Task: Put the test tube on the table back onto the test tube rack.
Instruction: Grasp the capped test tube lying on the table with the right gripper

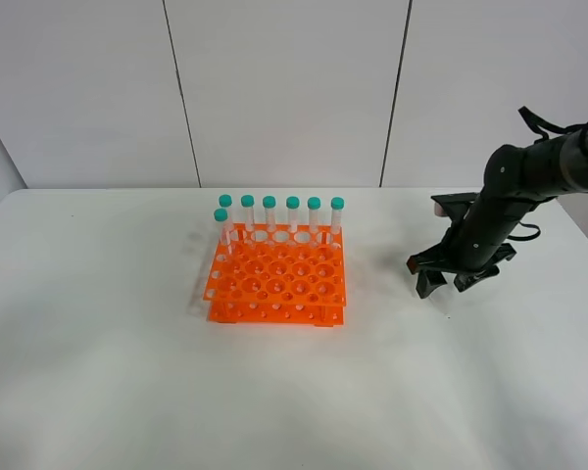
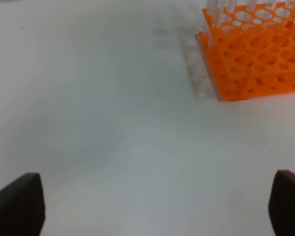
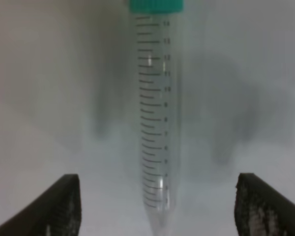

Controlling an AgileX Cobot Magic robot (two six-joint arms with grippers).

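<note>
Altogether eight test tubes (image 1: 292,219), one of them loose.

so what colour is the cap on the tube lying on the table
Teal green. The cap on the clear tube shows best in the right wrist view.

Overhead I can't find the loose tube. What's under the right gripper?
The test tube, flat on the table inside the open right gripper; from the high view it is covered.

Seven teal-capped tubes (image 1: 292,220) stand upright: six in a row, one just in front of the leftmost. A pale panelled wall (image 1: 284,88) stands behind.
</note>
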